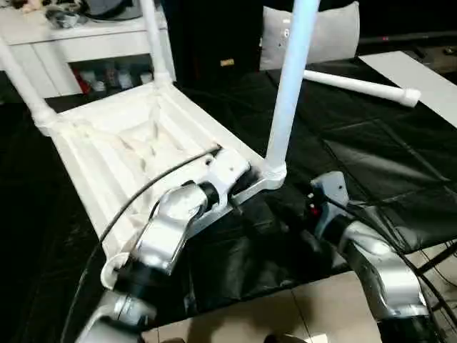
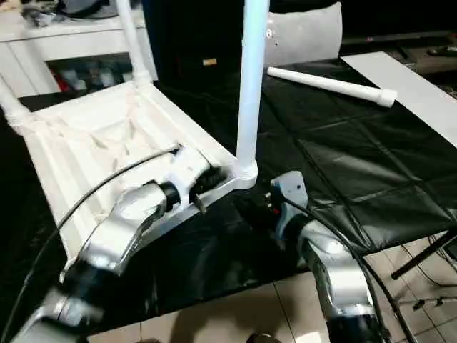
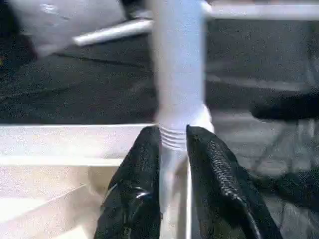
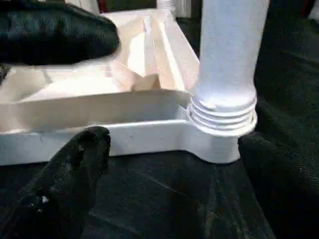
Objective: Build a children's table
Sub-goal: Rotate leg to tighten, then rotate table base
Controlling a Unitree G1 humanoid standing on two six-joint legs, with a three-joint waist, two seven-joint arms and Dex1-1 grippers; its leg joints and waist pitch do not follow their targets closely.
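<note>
The ribbed white plastic table top (image 1: 136, 153) lay upside down on the black-sheeted bench (image 1: 371, 150), a smooth tapered leg (image 1: 289, 86) upright in its round corner socket, left fingers (image 3: 134, 194) slightly parted beside it, right fingers (image 4: 75, 164) spread wide.

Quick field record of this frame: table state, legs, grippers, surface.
table top: upside down, ribbed underside up, on black sheet
legs fitted: three stand in corner sockets; nearest leg upright, threads showing at its socket
loose leg: lying on the sheet, far right
fourth socket: empty, near corner
left gripper: at the table's rim beside the nearest leg, fingers narrowly apart
right gripper: open, near that socket, holding nothing
</note>
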